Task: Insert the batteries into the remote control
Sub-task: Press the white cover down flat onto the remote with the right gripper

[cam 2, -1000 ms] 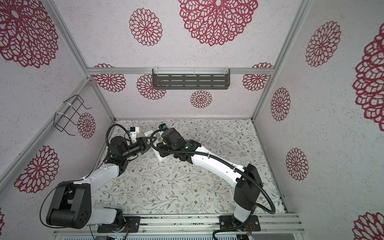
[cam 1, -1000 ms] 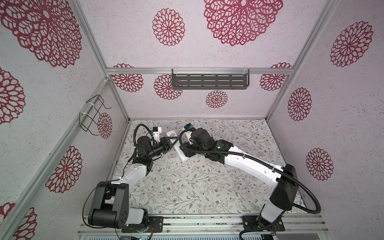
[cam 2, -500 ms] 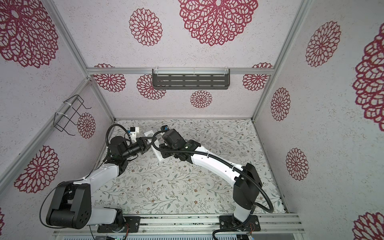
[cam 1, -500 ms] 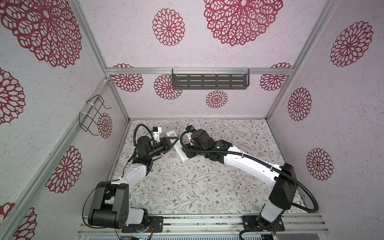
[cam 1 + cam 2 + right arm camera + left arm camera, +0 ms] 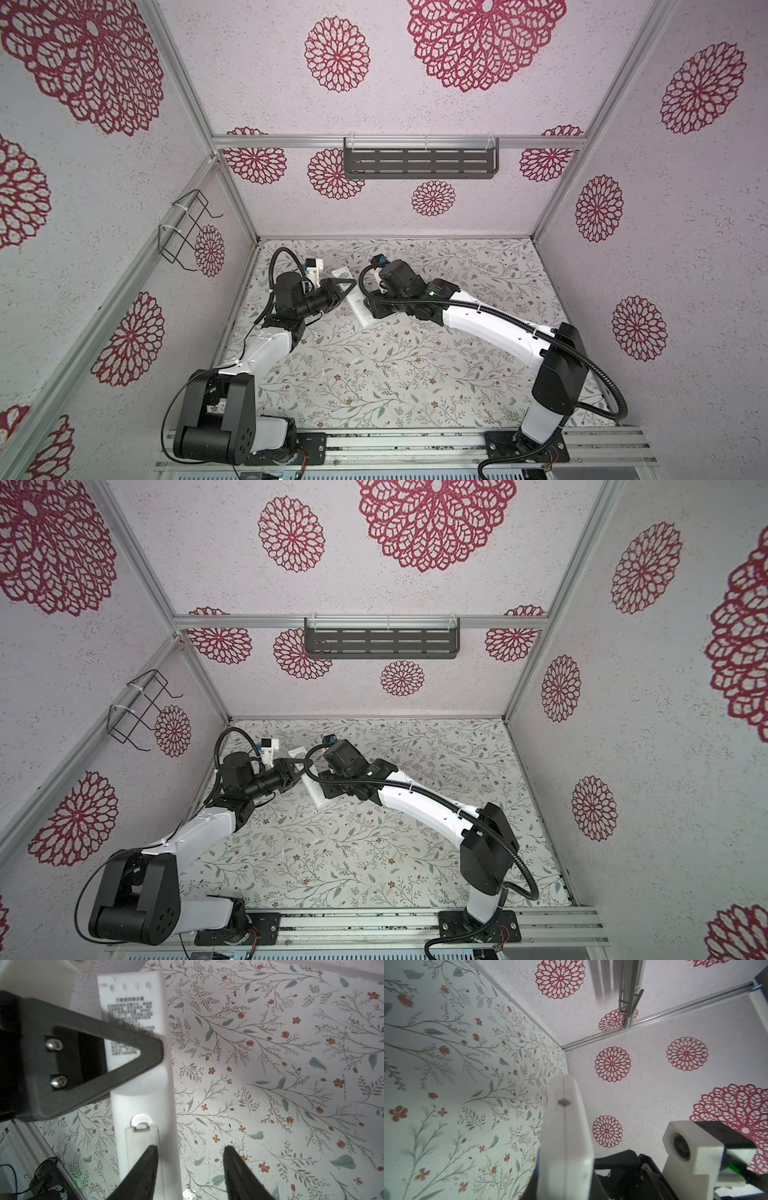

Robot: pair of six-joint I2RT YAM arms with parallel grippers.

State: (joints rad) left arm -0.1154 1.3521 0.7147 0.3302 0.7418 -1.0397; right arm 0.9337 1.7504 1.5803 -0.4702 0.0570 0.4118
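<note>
floral paper covers the tabletop (image 5: 415, 374), and near its far left corner the remote control (image 5: 360, 309) sits back side up, with its printed label (image 5: 128, 1014) toward one end and its battery cover (image 5: 142, 1142) toward the other. my left gripper (image 5: 353, 284) is clamped shut across the remote's thickness at the label end, one black finger lying flat over the print. whether the remote rests on the tabletop or hangs just off it, i cannot tell. my right gripper (image 5: 190, 1148) has its fingers spread: one fingertip (image 5: 150, 1157) sits over the cover, and the other hangs beside the remote above bare tabletop. compared with a second ago almost nothing has shifted in the top views. both arms stay bunched over the same spot and the remote has not travelled. the cover is still seated below its latch notch (image 5: 141, 1121), so i judge i am still working at getting it off and no slot is open yet. the batteries show in none of the views, so loading has not begun.
</note>
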